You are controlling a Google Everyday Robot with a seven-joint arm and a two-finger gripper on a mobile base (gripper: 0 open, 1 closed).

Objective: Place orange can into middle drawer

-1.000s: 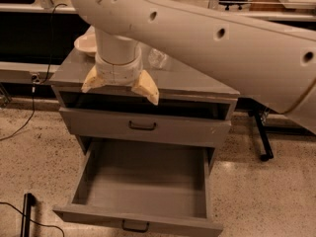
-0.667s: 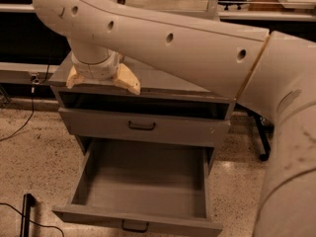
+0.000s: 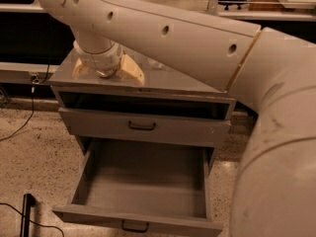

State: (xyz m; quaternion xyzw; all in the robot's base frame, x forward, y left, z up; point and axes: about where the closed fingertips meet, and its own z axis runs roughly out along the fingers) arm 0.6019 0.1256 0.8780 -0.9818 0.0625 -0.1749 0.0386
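My gripper point(image 3: 107, 73) hangs over the left part of the grey cabinet's top point(image 3: 173, 80). Its two tan fingers point(image 3: 132, 71) are spread wide to either side of the wrist, so it looks open. The orange can is mostly hidden under my wrist, with its silver rim showing between the fingers. The middle drawer point(image 3: 143, 181), the cabinet's lowest one, is pulled out below with a bare flat floor and a small black handle point(image 3: 134, 226). My gripper is well above and behind it.
The upper grey drawer front point(image 3: 187, 130) with a like black handle is shut, with a dark gap above it. A clear plastic bottle point(image 3: 155, 63) shows faintly on the cabinet top. My large arm fills the right side. A black object point(image 3: 27, 211) and a cable lie on the speckled floor at the left.
My arm has swung left across the cabinet top, and the gripper now covers the spot where the cream bowl showed. The drawers have not moved.
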